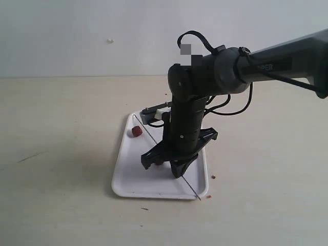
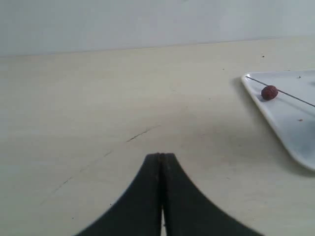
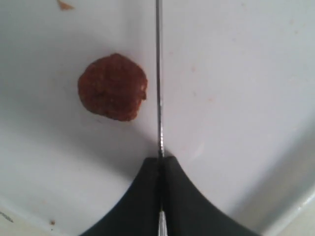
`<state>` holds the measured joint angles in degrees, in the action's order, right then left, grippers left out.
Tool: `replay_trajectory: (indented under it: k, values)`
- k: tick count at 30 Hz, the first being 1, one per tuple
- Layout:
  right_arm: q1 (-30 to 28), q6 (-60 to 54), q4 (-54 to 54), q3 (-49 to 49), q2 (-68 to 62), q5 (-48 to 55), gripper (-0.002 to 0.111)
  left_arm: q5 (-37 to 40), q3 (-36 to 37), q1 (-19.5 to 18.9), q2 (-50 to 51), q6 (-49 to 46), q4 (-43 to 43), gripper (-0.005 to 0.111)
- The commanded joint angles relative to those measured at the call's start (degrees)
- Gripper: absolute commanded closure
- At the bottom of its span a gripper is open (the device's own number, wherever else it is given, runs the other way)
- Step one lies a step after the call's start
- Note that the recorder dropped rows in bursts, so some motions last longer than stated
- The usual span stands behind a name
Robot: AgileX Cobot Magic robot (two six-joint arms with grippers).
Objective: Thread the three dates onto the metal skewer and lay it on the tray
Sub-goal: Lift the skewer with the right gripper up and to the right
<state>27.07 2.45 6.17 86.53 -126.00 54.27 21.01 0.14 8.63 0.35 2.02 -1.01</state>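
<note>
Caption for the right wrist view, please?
Right gripper's black fingers shut on thin grey metal skewer over white plastic tray, round reddish-brown date beside it.

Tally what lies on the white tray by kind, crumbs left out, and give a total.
Thin dark grey metal skewer: 1
Dark reddish-brown wrinkled dates: 2 in view, one near the skewer's end, another beside the right gripper; no third shows.
Total: 3 things on the flat white plastic tray.
</note>
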Motion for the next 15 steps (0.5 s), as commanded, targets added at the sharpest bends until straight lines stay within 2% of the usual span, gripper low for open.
replay_trajectory:
  k: [1, 6, 15]
  values:
    - [0.22, 1.01, -0.13, -0.44, 0.19, -1.71, 0.108, -0.64, -0.14, -0.17, -0.35, 0.00, -0.18, 0.107]
    - [0.22, 4.31, -0.69, -0.44, 1.92, -5.15, 0.108, -0.64, -0.14, -0.17, -0.35, 0.00, -0.18, 0.107]
    - [0.22, 7.88, -8.62, -0.44, 9.59, -5.26, 0.108, -0.64, -0.14, -0.17, -0.35, 0.00, -0.18, 0.107]
